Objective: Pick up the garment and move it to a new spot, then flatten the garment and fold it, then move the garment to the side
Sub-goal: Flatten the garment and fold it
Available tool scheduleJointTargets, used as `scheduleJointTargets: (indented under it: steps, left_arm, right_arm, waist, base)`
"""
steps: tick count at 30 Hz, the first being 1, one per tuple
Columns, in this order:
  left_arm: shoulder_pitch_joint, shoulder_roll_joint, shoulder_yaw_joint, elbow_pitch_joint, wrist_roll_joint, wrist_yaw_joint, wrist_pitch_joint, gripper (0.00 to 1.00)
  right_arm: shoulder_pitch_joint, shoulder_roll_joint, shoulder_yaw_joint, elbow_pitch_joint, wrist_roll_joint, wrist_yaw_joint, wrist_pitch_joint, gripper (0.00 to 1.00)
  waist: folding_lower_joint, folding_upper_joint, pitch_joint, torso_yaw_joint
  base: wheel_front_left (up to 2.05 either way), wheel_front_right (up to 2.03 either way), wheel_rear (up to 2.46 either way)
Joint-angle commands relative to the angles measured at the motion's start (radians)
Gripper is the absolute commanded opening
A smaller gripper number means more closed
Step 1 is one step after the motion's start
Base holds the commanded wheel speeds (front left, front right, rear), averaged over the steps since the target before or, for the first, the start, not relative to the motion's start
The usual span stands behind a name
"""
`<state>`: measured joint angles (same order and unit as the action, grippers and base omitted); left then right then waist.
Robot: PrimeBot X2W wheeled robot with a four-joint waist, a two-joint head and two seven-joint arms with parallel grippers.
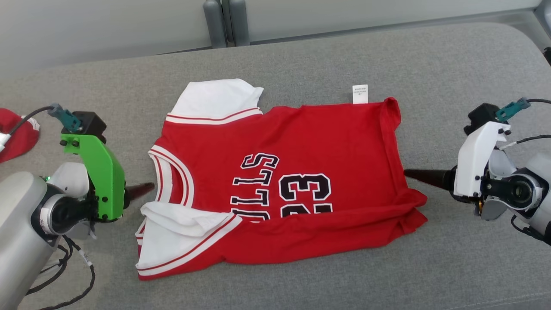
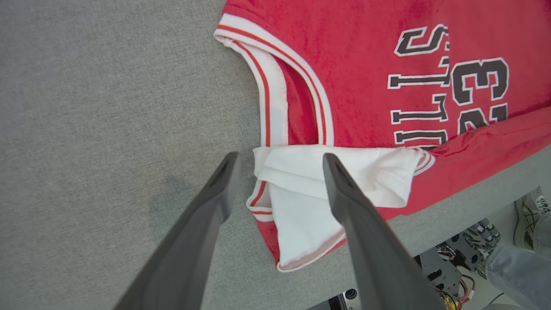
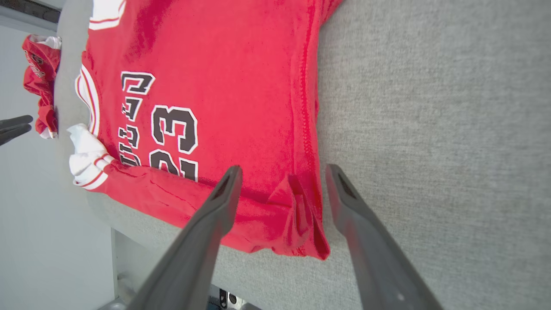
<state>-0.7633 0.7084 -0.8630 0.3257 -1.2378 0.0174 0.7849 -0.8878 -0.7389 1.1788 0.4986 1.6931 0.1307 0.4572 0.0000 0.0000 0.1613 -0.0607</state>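
Garment [image 1: 301, 142] lies flat mid table [image 1: 452, 64], near long edge turned up over the print. Looks like the first fold is done; more folds and the move aside are left. Left jaws and right jaws both spread and empty, one at each end. Count: one garment in work, one other red garment [image 1: 17, 137] at far left.

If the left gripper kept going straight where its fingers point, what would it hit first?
Probably the jersey: the left gripper, jaws open, points at its folded white sleeve beside the collar. Its height over the cloth is hard to judge, so it might skim above.
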Motion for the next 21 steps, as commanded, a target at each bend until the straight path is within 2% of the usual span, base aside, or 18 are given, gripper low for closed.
scheduleJointTargets:
  steps: [1, 7, 11, 13, 16, 18, 21]
  left_arm:
    - [0.009, 0.009, 0.005, -0.005, 0.029, -0.006, -0.040, 1.00]
    - [0.081, 0.026, 0.018, -0.063, 0.137, 0.001, -0.280, 1.00]
    - [0.151, 0.048, 0.049, -0.117, 0.230, 0.069, -0.492, 1.00]
    - [0.193, 0.048, 0.062, -0.142, 0.258, 0.107, -0.580, 1.00]
    - [0.243, 0.057, 0.085, -0.182, 0.297, 0.164, -0.697, 1.00]
    - [0.281, 0.054, 0.110, -0.205, 0.319, 0.209, -0.785, 1.00]
    - [0.356, 0.016, 0.172, -0.231, 0.313, 0.274, -0.955, 1.00]
  right_arm:
    - [0.016, -0.012, -0.016, -0.013, -0.019, 0.000, -0.052, 1.00]
    - [0.083, -0.045, -0.071, -0.096, -0.145, 0.000, -0.393, 1.00]
    - [0.156, -0.064, -0.098, -0.141, -0.227, 0.000, -0.627, 1.00]
    - [0.196, -0.070, -0.117, -0.151, -0.261, 0.000, -0.691, 1.00]
    - [0.252, -0.065, -0.180, -0.159, -0.305, 0.000, -0.720, 1.00]
    - [0.295, -0.048, -0.284, -0.168, -0.359, 0.000, -0.723, 1.00]
    - [0.424, 0.008, -0.501, -0.167, -0.489, 0.000, -0.721, 1.00]
  waist:
    - [0.0000, 0.0000, -0.039, 0.012]
    - [0.0000, 0.0000, -0.103, 0.028]
    - [0.0000, 0.0000, -0.134, 0.040]
    - [0.0000, 0.0000, -0.145, 0.045]
    - [0.0000, 0.0000, -0.152, 0.049]
    - [0.0000, 0.0000, -0.152, 0.051]
    - [0.0000, 0.0000, -0.147, 0.055]
  base:
    - [0.00, 0.00, 0.00]
    - [0.00, 0.00, 0.00]
    - [0.00, 0.00, 0.00]
    - [0.00, 0.00, 0.00]
    - [0.00, 0.00, 0.00]
    - [0.00, 0.00, 0.00]
    - [0.00, 0.00, 0.00]
